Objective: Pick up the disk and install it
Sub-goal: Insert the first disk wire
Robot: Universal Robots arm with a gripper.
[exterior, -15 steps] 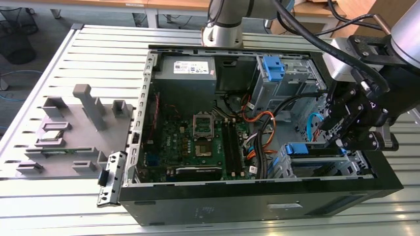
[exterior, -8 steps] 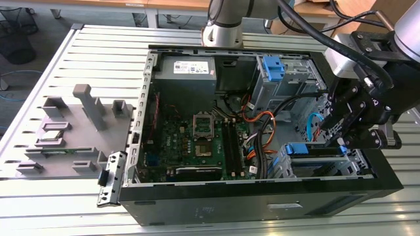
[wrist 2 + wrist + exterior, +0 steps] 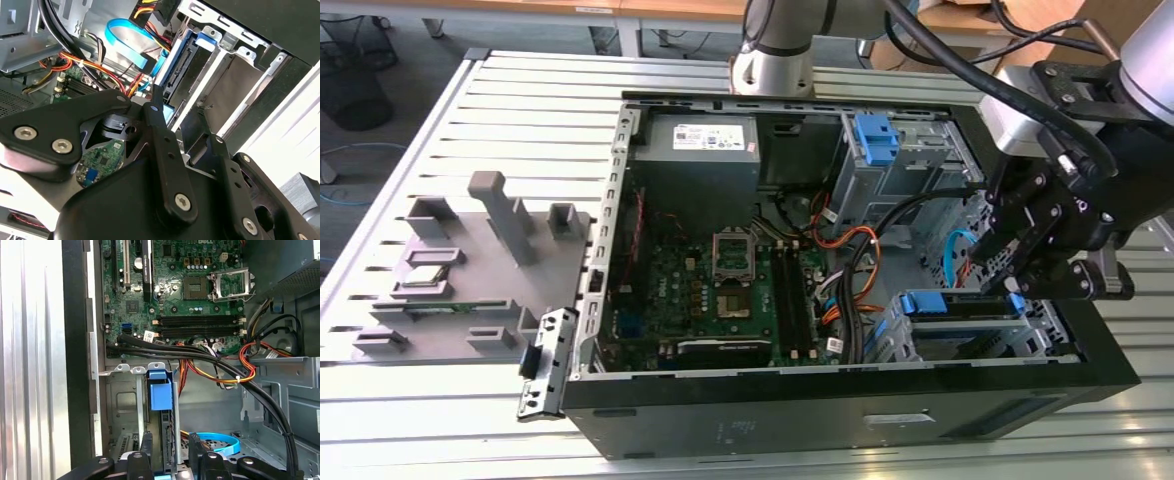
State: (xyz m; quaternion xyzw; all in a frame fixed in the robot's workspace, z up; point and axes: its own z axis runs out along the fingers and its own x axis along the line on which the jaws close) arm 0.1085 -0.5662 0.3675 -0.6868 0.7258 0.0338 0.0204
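Observation:
The disk [image 3: 961, 305] lies in the drive cage at the front of the open computer case, on the exterior view's right, framed by its blue bracket. In the first wrist view I look along the disk [image 3: 161, 390] edge-on between the metal cage rails. My gripper [image 3: 1017, 293] sits at the end of the disk nearest the case wall. Its black fingers [image 3: 146, 447] straddle the blue bracket, and the gripper [image 3: 170, 445] is part open. In the second wrist view one fingertip [image 3: 156, 97] rests against the disk [image 3: 182, 70].
A blue ribbon cable [image 3: 958, 250] and orange and black wires [image 3: 220, 375] run close to the cage. An empty blue bracket [image 3: 874, 140], a grey power supply [image 3: 698, 140] and the motherboard [image 3: 720, 280] fill the case. A grey parts fixture [image 3: 467, 270] stands at the exterior view's left.

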